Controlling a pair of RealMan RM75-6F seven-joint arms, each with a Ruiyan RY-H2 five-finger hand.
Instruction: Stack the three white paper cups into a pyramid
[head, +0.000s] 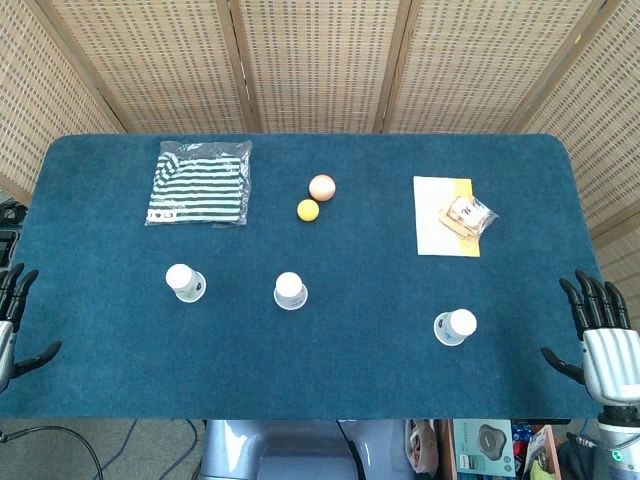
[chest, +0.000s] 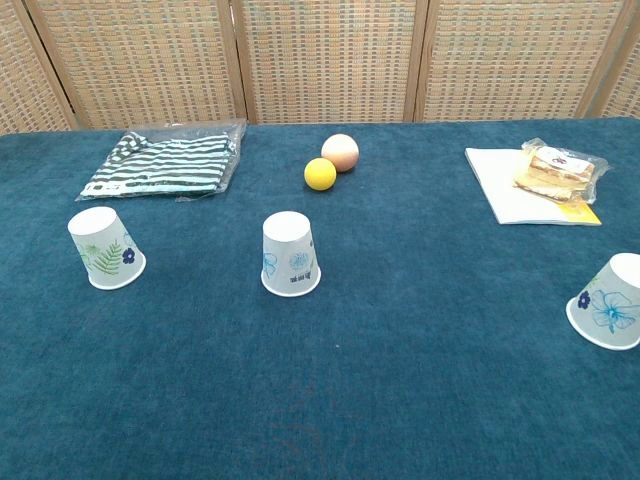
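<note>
We see three cups upside down on the table (head: 300, 400): left cup (head: 185, 282), middle cup (head: 290, 290), right cup (head: 456, 326). Left hand (head: 12, 325) and right hand (head: 600, 335), fingers apart, hold nothing, well apart from the middle cup.

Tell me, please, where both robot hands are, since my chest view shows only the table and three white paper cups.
Observer: In the head view the left hand hangs at the table's left edge, fingers apart, holding nothing.
Operator: Thank you. And the other one?
Observer: The right hand sits at the right edge, also open-fingered and empty; the right-most white paper cup is nearest to it.
Operator: Is any cup touching another?
Observer: No. From above, the left white paper cup and the middle white paper cup stand apart, all three upside down on the dark blue felt table.
</note>
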